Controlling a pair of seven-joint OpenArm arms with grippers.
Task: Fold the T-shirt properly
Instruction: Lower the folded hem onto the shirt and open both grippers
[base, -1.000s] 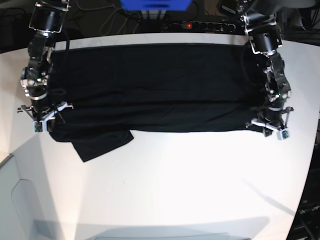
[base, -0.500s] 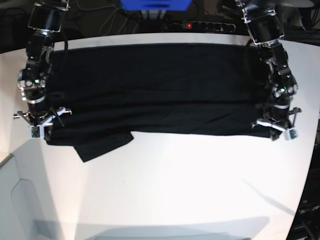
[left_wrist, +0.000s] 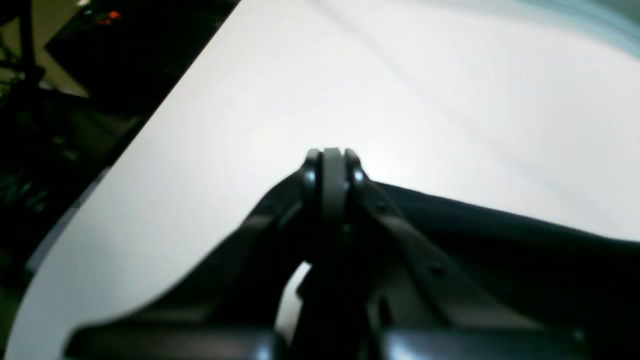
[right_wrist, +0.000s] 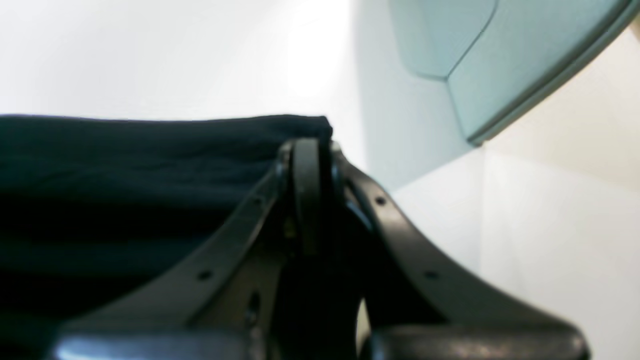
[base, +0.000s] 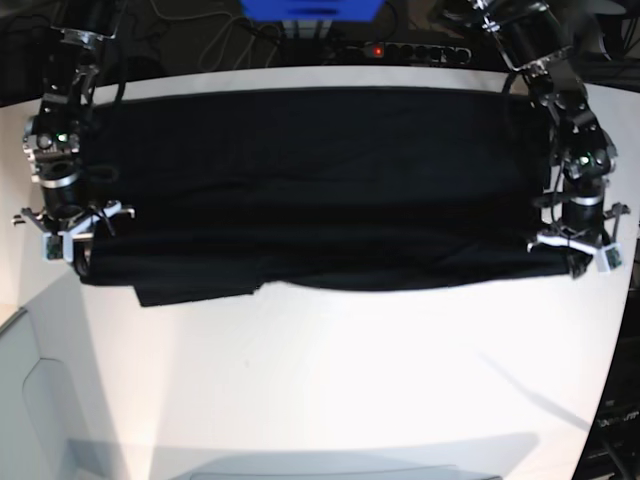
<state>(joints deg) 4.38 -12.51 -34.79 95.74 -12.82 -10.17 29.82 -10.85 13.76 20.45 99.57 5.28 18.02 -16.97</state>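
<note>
Both sets of jaws were clamped right down on cloth. The left gripper (left_wrist: 327, 165) had its jaws pinched on the shirt (base: 310, 180) at the right-hand end of the near edge, and the right gripper (right_wrist: 305, 165) was doing the same at the left-hand end. In the base view they sat at opposite ends, left gripper (base: 578, 250) and right gripper (base: 62, 232), with the cloth pulled into a wide band between them.

My guess was they were mid-fold, stretching the edge before laying it over. To do that well I'd have kept both ends level and moved them together, tension even, so the fold line came out straight and the cloth didn't sag in the middle.

The shirt was plain black, spread across the far half of the white tabletop (base: 350, 380), doubled lengthwise with a few long creases. One bit, probably a sleeve, stuck out below the near edge toward the left. No print or tag was showing.
</note>
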